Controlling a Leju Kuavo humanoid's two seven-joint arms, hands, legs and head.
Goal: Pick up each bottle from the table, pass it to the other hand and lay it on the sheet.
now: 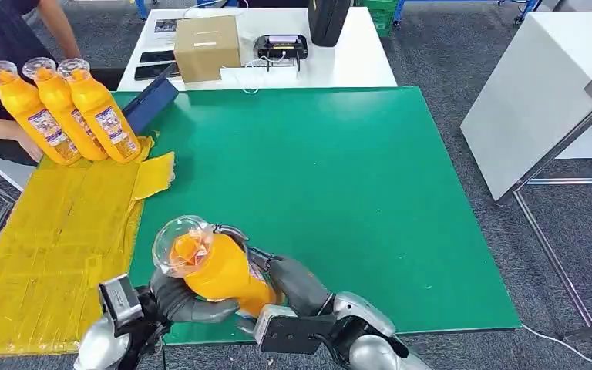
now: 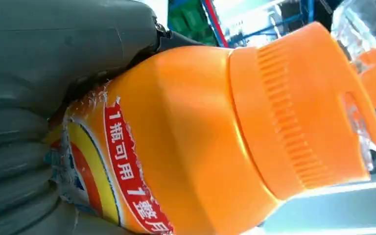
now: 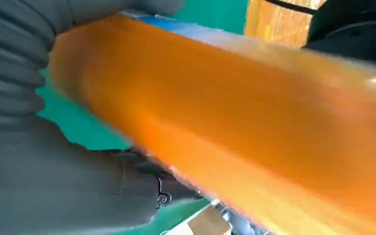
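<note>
Your orange bottle [image 1: 216, 270] hangs above the green table's [image 1: 339, 193] near edge, just beside the yellow sheet [image 1: 54, 247], clear cap tilted up. Your left hand [image 1: 173, 301] wraps its fingers around the body from below, and your right hand [image 1: 293, 285] presses against the other side. Three more bottles [image 1: 65, 108] lie at the sheet's far edge, where a person's hand [image 1: 27, 142] touches them.

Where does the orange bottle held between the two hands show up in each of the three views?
Head view: the orange bottle is low and left of centre, clear cap toward the camera, between the left hand and right hand.
Left wrist view: its shoulder, ribbed orange collar and red label band.
Right wrist view: blurred orange body crossing the picture.
Shared landmark: grey hand fingers.
</note>
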